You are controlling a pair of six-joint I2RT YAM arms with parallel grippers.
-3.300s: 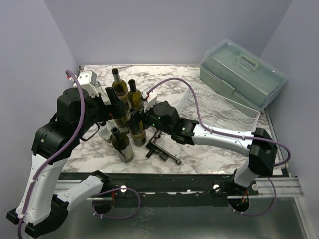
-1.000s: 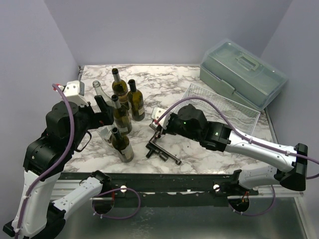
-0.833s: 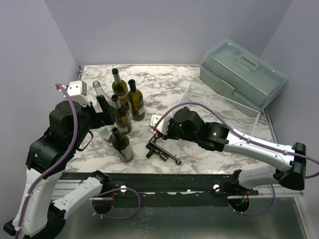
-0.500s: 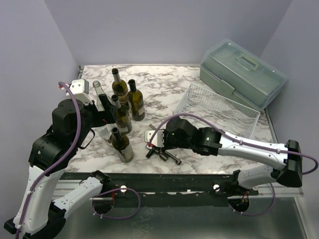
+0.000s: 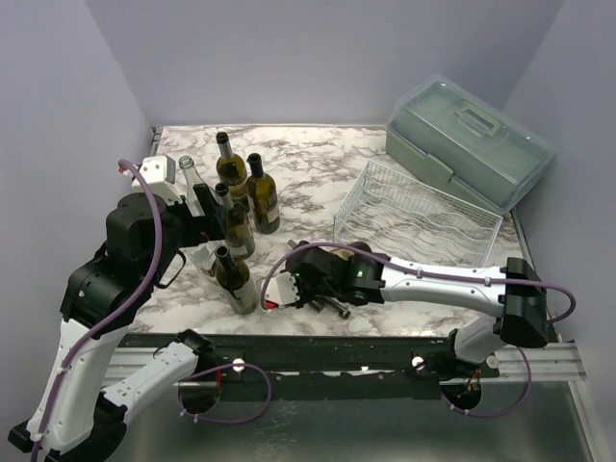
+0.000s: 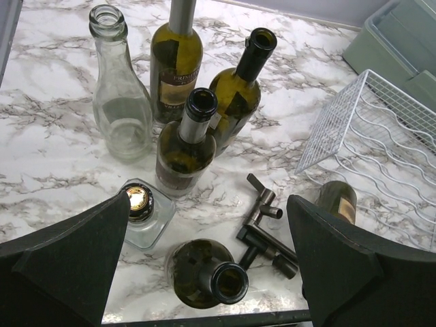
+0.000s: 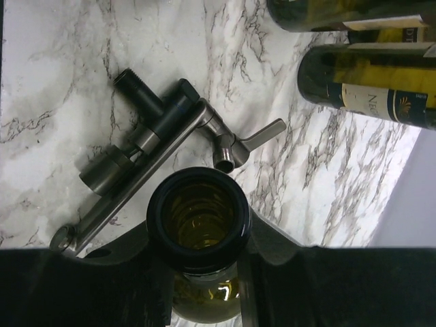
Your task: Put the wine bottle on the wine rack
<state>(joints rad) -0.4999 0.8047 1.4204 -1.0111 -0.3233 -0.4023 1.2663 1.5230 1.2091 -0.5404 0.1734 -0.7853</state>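
My right gripper (image 7: 197,237) is shut on the neck of an olive-green wine bottle (image 7: 197,216); its open mouth faces the wrist camera. In the top view this gripper (image 5: 293,283) sits low near the table's front, left of centre, and the arm hides most of the bottle. The left wrist view shows the bottle's labelled body (image 6: 338,198) lying near a corner of the silver wire wine rack (image 6: 381,133). The rack (image 5: 420,218) stands at the right, holding nothing. My left gripper (image 6: 209,204) is open above the standing bottles (image 5: 237,223), gripping nothing.
Several dark bottles (image 6: 185,139), a clear glass bottle (image 6: 121,109) and a small square gold-capped bottle (image 6: 140,208) stand at the left. A dark metal fitting (image 7: 146,153) lies just ahead of the held bottle. A grey-green lidded box (image 5: 472,142) sits behind the rack.
My right arm has swung the held bottle right and down toward the front edge, ending over the metal fitting. The left arm has shifted only slightly and stays open.
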